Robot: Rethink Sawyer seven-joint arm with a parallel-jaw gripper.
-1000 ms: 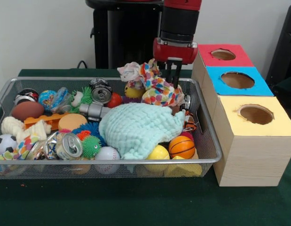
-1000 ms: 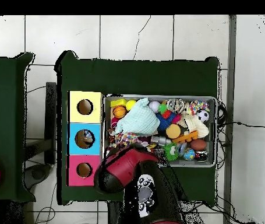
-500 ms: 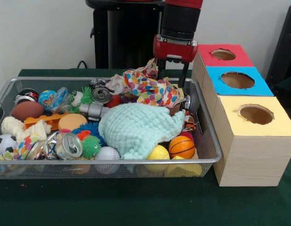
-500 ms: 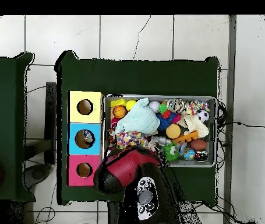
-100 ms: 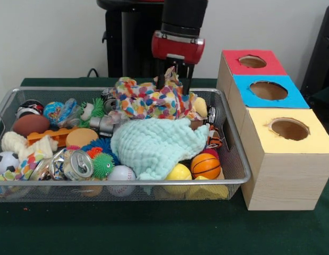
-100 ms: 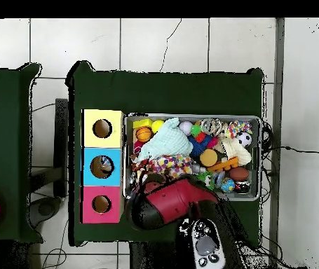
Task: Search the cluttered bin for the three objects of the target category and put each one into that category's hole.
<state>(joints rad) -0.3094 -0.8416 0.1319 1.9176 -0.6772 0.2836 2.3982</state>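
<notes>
My gripper [image 5: 174, 81] hangs over the back of the wire bin [image 5: 244, 171]. Its fingers [image 5: 188, 83] stand on either side of a raised fold of a spotted multicoloured cloth [image 5: 151, 100], wide open. The cloth drapes over the toys at the bin's back middle. In front of it lies a mint green cloth [image 5: 153, 143]. In the overhead view the red arm [image 6: 172, 207] hides the gripper, while the spotted cloth [image 6: 163, 164] shows beside the mint cloth [image 6: 165, 143]. Three boxes stand right of the bin, with a red hole [image 5: 252, 61], a blue hole [image 5: 268, 90] and a yellow hole [image 5: 289, 128].
The bin is packed with balls and cans: a basketball [image 5: 205, 166], a yellow ball [image 5: 178, 172], a baseball [image 5: 121, 174], a crushed can [image 5: 78, 163], a brown football [image 5: 30, 125], a soccer ball [image 5: 5, 162] and spiky toys [image 5: 102, 164].
The gripper has moved left along the bin's back edge and risen slightly. The spotted cloth went left with it and spread wider over the toys.
</notes>
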